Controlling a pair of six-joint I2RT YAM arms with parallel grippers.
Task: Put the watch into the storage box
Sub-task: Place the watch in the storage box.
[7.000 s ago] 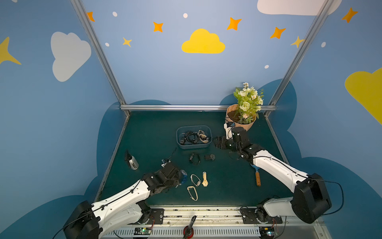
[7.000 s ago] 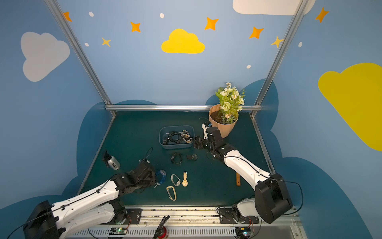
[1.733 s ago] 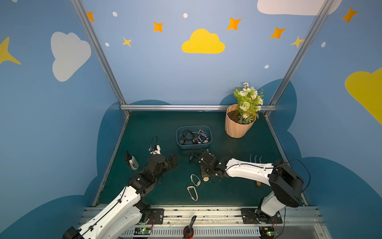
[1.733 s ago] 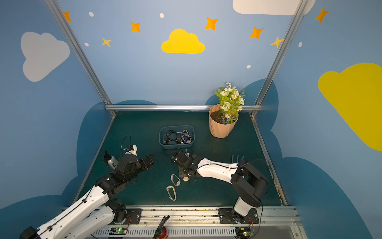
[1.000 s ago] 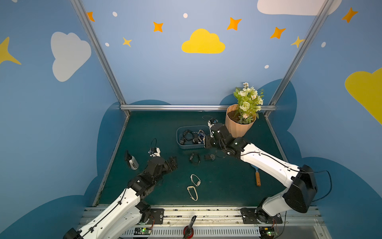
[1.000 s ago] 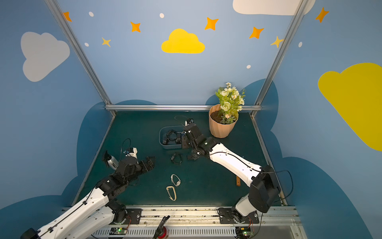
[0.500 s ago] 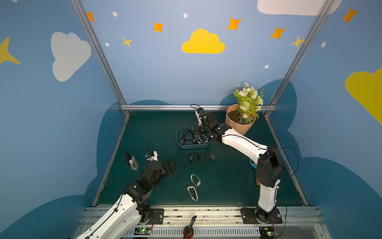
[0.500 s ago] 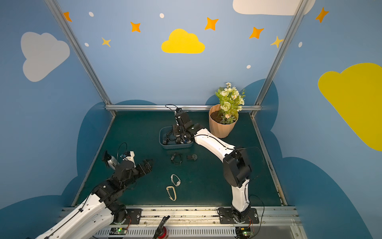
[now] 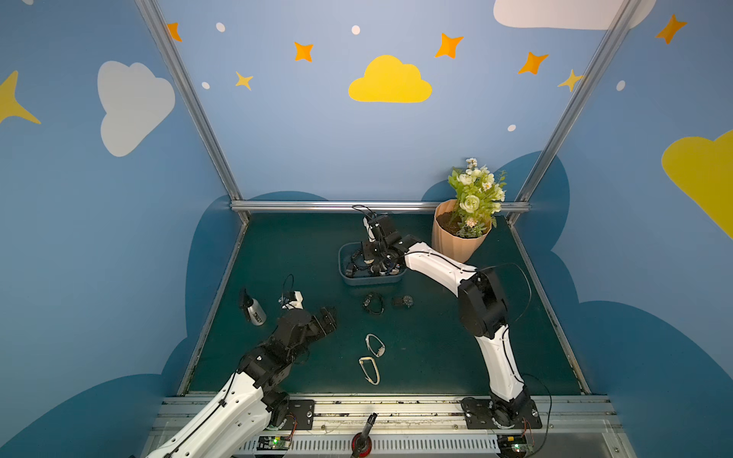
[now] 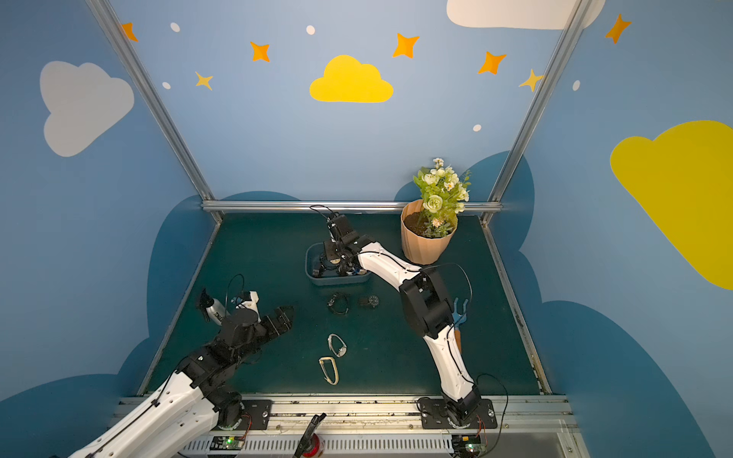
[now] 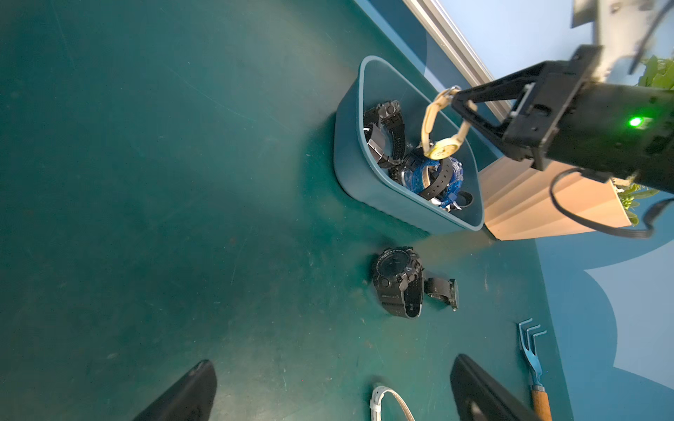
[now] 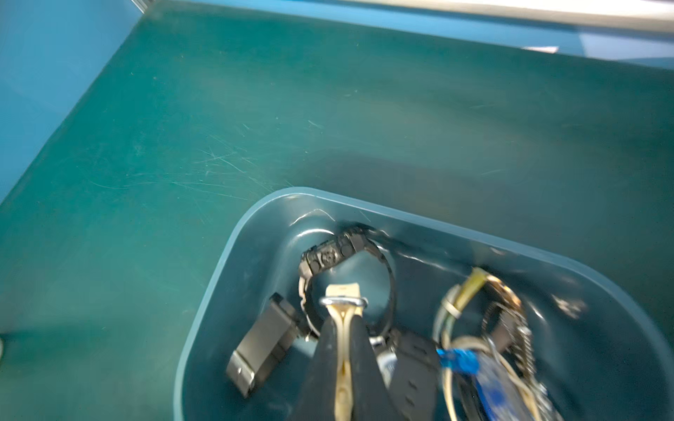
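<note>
Green desk [image 9: 436, 349]: right pincer [image 11: 456, 98] clamps cream watch [image 11: 443, 149] over box [image 11: 364, 182] at 12 o'clock, watch face seen only from left wrist; left pincer [image 9: 327, 317] gapes, 8 o'clock.

The right claw [image 10: 336, 257] dips into the blue-grey storage box [image 10: 337, 280], near the peach flowerpot [image 10: 424, 248]. The left claw [image 10: 283, 315] gapes wide above the green worktop [image 10: 396, 357]. Two black watches [image 10: 338, 303] lie just beside the box, and two pale loops [image 10: 337, 345] lie nearer the front rail.
</note>
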